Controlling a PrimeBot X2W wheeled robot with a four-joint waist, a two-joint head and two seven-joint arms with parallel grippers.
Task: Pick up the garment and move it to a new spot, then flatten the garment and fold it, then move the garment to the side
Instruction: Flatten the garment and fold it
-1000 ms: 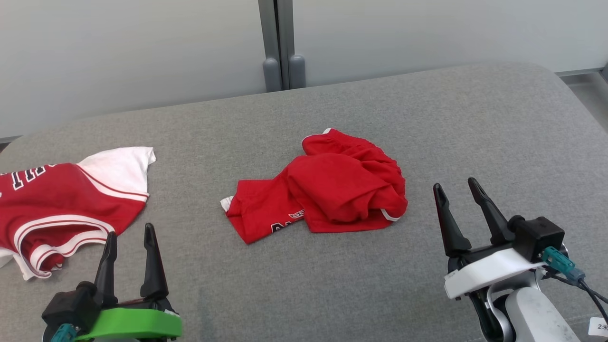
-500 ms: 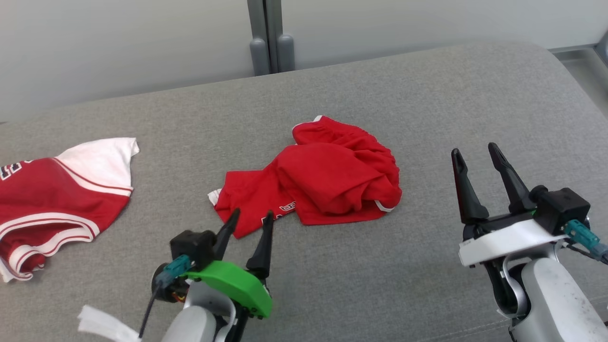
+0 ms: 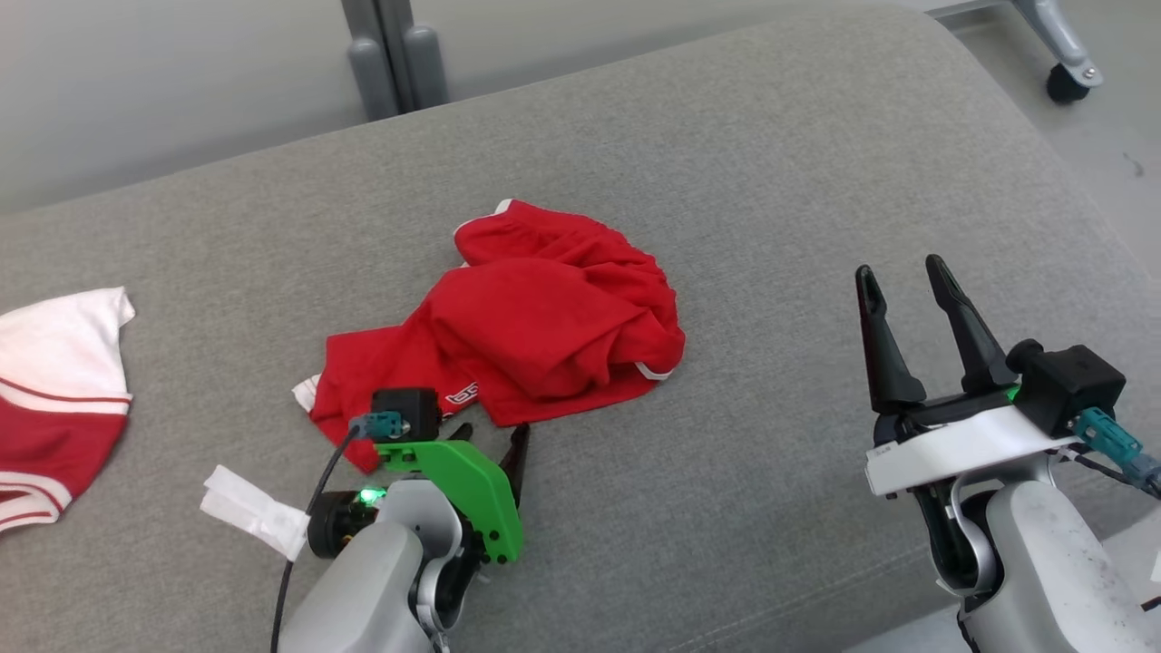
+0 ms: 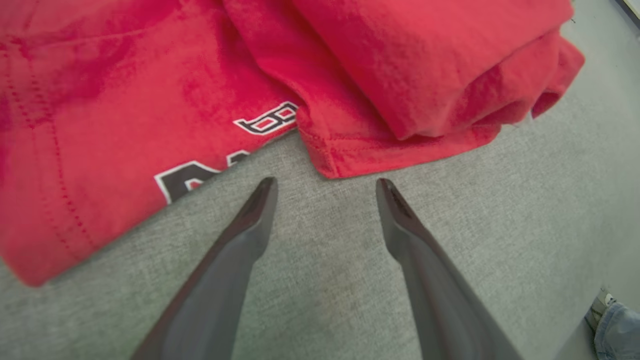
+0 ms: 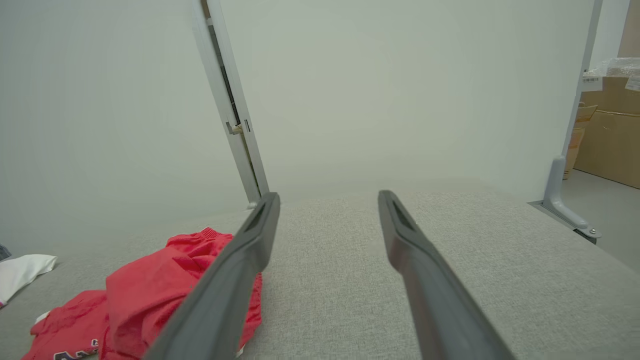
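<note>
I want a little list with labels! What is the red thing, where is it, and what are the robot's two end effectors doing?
Thing: crumpled red garment with white trim and dark lettering
Where: near the middle of the grey cushion
Left end effector: open, empty, fingertips just short of the garment's near edge
Right end effector: open, empty, off to the right, apart from the garment
Also there: red-and-white garment at the far left

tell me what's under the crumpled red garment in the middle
The red garment lies on the grey cushion. Its bunched part covers a flatter layer with lettering, partly hidden. Anything beneath the folds is covered and cannot be seen.
</note>
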